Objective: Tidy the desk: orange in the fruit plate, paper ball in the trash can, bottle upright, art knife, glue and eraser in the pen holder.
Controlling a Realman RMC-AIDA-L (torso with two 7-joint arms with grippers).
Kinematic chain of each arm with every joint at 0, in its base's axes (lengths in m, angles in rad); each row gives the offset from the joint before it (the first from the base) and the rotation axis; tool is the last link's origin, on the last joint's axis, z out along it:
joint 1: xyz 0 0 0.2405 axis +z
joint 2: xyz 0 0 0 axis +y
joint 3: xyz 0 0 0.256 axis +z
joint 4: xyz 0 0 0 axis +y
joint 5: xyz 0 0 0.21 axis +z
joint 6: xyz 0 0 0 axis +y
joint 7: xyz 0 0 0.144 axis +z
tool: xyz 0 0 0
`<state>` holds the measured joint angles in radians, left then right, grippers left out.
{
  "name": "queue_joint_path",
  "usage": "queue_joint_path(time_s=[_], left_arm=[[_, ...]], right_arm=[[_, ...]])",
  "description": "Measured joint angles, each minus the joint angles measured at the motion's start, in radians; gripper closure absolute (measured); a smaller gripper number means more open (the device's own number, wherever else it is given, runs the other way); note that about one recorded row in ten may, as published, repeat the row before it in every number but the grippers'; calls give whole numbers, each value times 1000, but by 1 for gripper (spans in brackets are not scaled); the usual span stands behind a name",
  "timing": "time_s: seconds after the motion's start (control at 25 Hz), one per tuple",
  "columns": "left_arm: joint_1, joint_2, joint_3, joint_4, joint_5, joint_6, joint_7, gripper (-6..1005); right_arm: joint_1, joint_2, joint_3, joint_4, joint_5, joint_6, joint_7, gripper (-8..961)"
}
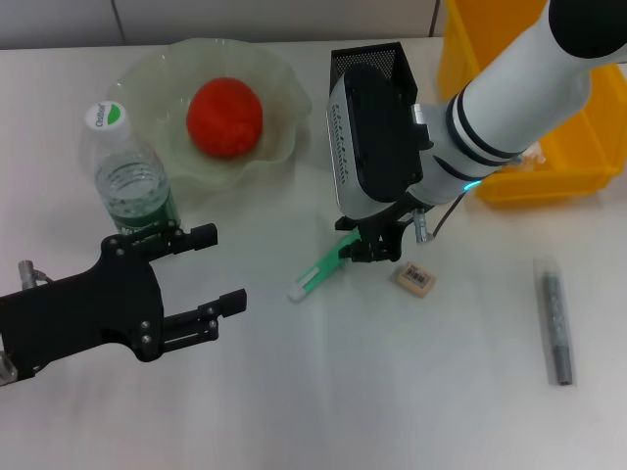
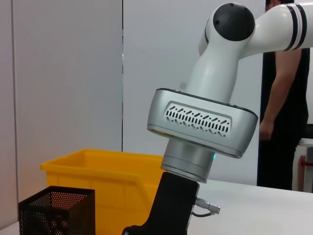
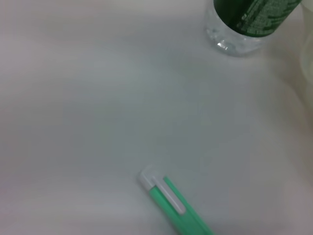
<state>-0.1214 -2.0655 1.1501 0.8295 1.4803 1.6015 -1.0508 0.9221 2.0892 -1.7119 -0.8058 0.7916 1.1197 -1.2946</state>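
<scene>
Nearest the head camera, the left gripper (image 1: 201, 279) hovered over the desk (image 1: 392, 392) with its fingers apart, holding nothing. Behind it the bottle (image 1: 132, 186) stood upright beside the fruit plate (image 1: 279, 93), which held the orange (image 1: 224, 117). Mid-desk, the right gripper (image 1: 374, 247) sat low over one end of the art knife (image 1: 318, 273); its fingers had not yet closed. The pen holder (image 1: 370, 57) stood behind it, the eraser (image 1: 414, 278) just right, the glue (image 1: 555, 321) alone on open tabletop, the trash can (image 1: 549, 166) at the far right edge.
</scene>
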Motion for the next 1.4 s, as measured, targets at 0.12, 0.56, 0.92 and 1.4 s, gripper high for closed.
queue_joint_path(time_s=[0.12,0.56,0.92,1.4], left_arm=[[-1,-1,1,0,0,0,0,264],[-1,-1,2,0,0,0,0,267],[-2,-1,-2,-5,0,0,0,268],[-6,-1,-4,-7,0,0,0,267]], right_arm=[[1,0,0,4,1,-4,-2,612],[30,0,2,58,10,-29,-12,644],[51,0,2,96,17,-50,-20,640],[88,0,2,156,19,-68,-18,636]])
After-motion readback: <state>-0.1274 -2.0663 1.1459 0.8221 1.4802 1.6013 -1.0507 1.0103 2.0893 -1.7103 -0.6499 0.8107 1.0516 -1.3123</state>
